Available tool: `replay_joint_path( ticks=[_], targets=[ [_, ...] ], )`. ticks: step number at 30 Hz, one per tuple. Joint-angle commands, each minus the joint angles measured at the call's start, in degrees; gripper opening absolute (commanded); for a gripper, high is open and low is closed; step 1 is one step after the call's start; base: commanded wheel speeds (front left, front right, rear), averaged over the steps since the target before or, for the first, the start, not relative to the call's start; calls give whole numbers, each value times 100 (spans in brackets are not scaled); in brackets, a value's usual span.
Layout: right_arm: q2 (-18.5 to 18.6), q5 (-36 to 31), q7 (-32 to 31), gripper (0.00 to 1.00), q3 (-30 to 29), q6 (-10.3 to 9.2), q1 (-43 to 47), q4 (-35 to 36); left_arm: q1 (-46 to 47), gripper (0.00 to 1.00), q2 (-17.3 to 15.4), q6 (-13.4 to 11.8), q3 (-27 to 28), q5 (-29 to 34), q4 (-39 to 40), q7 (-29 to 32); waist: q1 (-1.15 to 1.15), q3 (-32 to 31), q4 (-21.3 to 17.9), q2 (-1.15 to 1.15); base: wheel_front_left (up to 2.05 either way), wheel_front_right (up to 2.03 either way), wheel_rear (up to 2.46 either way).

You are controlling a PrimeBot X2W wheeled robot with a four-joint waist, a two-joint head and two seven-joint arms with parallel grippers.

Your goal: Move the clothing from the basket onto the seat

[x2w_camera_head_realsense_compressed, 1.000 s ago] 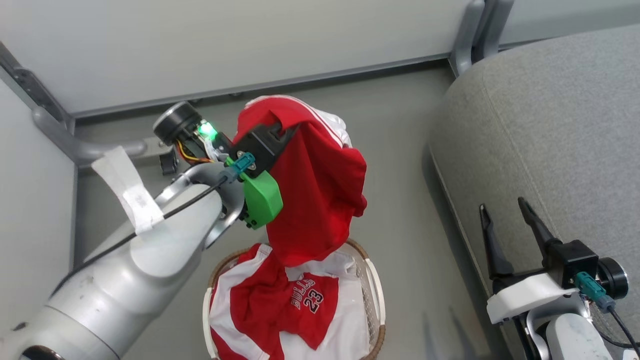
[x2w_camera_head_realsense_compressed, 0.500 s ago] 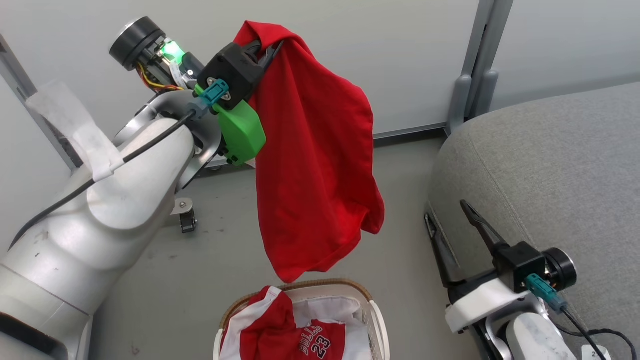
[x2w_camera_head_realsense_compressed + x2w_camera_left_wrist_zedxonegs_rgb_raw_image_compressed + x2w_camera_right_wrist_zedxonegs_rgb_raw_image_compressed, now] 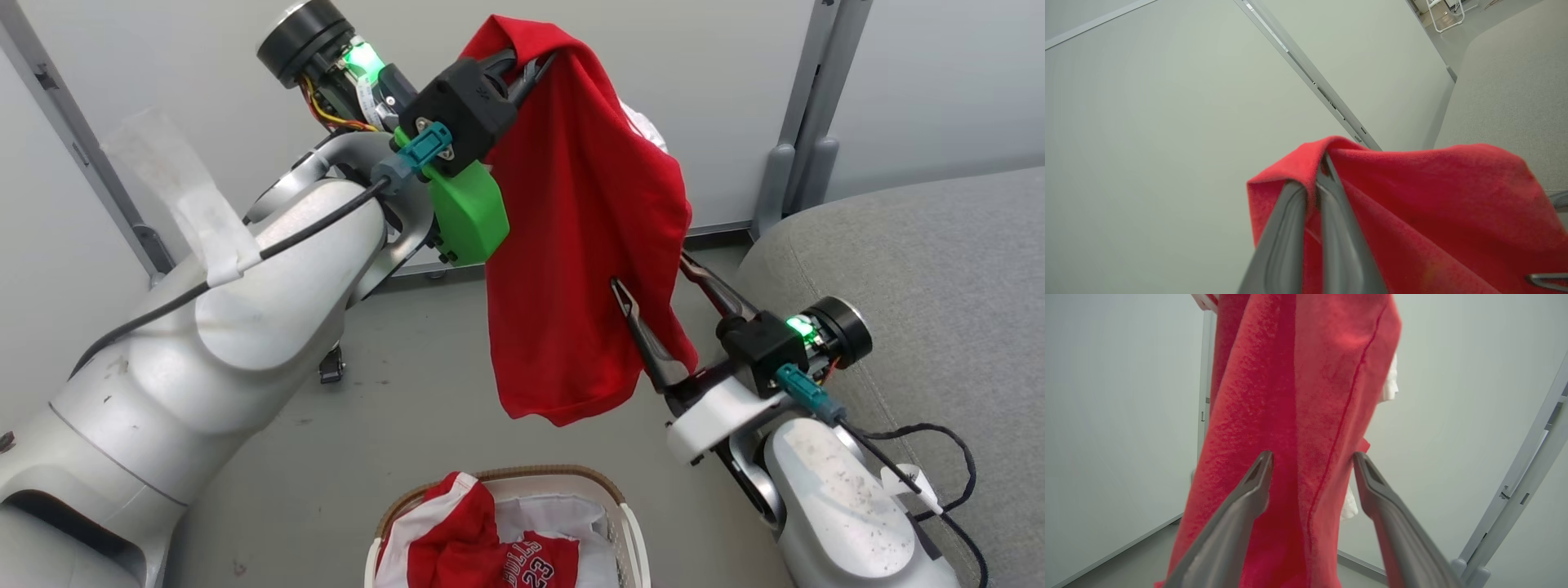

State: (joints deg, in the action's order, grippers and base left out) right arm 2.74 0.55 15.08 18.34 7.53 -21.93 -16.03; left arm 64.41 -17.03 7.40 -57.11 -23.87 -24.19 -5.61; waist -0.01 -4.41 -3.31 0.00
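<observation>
Currently listed: one red garment (image 3: 580, 245), hanging from the left gripper (image 3: 522, 69), whose fingers were clamped shut on a fold at its top. The item was raised clear of the basket (image 3: 522, 475), whereas a second earlier its hem met the pile. The right gripper (image 3: 651, 271), earlier idle beside the seat (image 3: 922, 261), had come across to the cloth's lower right edge, fingers spread wide to either side of it and not yet closed. One jersey (image 3: 490, 555) remained in the basket, near. Judged: a two-handed hold being set up; the transfer rightward to the seat not yet made.
</observation>
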Motion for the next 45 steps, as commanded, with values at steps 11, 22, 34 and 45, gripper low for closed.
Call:
replay_joint_path(
  ticks=[11, 22, 34, 45],
  targets=[
    [24, 150, 14, 0, 235, -8, -618, -701, -221, 0, 71, 9, -199, -287, 263, 1, 1, -91, 294, 0, 0, 0, 0],
    [25, 414, 14, 0, 381, -8, -626, -899, -1331, 100, -74, -225, 10, -1029, 150, -230, 1, -151, 204, 0, 0, 0, 0],
    [23, 411, 14, 0, -187, -8, -169, -766, -3213, 100, -230, -699, 161, -1550, 146, -865, 1, -189, 194, 0, 0, 0, 0],
    [24, 122, 15, 0, -610, -8, 265, -747, -4722, 100, 19, -1091, 866, -1489, 471, -951, 1, -235, 247, 0, 0, 0, 0]
  ],
)
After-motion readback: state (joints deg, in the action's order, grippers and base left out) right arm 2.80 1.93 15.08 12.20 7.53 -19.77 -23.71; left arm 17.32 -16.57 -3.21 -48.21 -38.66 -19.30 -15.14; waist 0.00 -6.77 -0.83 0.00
